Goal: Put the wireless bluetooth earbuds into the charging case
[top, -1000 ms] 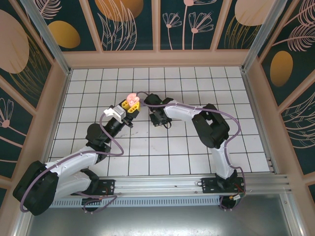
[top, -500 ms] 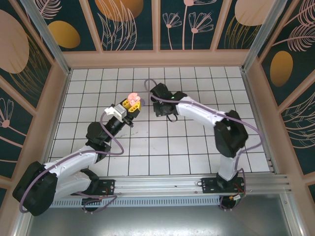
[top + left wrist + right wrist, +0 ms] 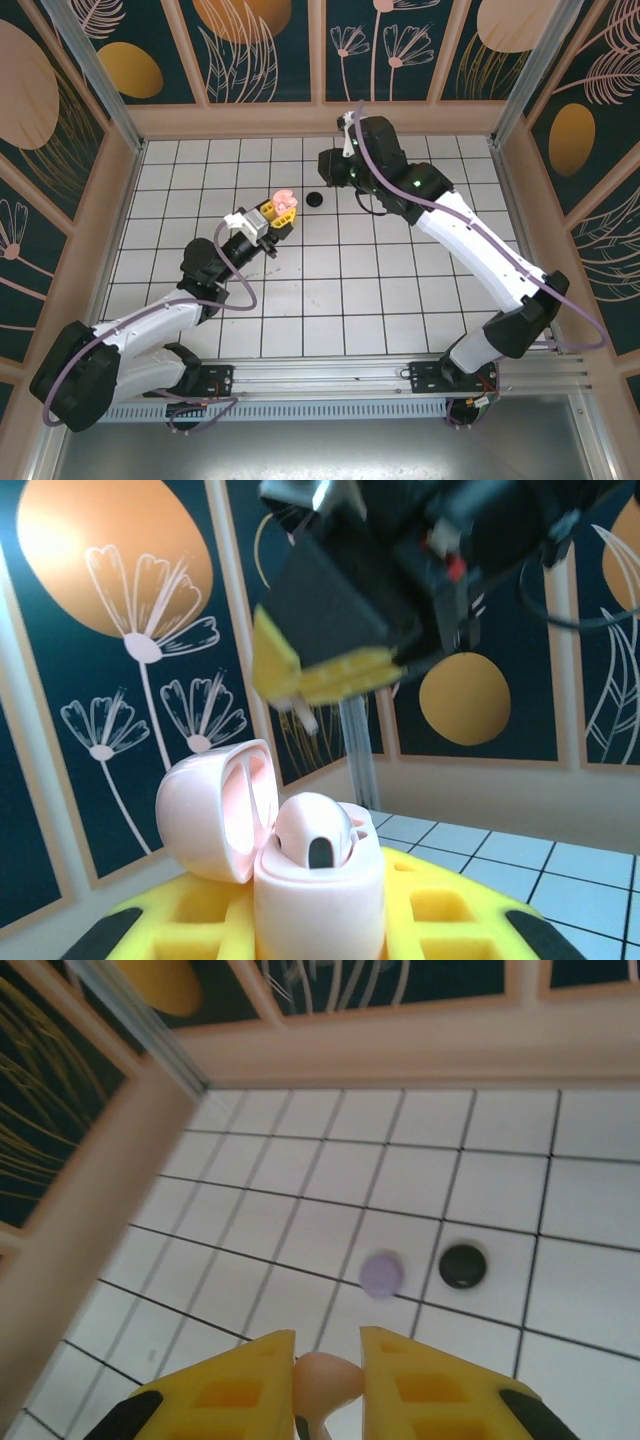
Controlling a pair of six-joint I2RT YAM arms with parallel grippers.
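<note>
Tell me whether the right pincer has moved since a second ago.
Yes. In the top view the right pincer, shut on a pink earbud, has lifted well up off the table, almost straight up.

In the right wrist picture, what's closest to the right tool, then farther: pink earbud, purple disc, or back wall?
1. The pink earbud, pinched in the right tool itself.
2. The purple disc, ahead over the tiles.
3. The back wall, beyond the tiles.

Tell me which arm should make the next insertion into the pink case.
Right. The right hand is shut on a pink earbud, ready to place; the left hand is busy holding the open charging case.
</note>
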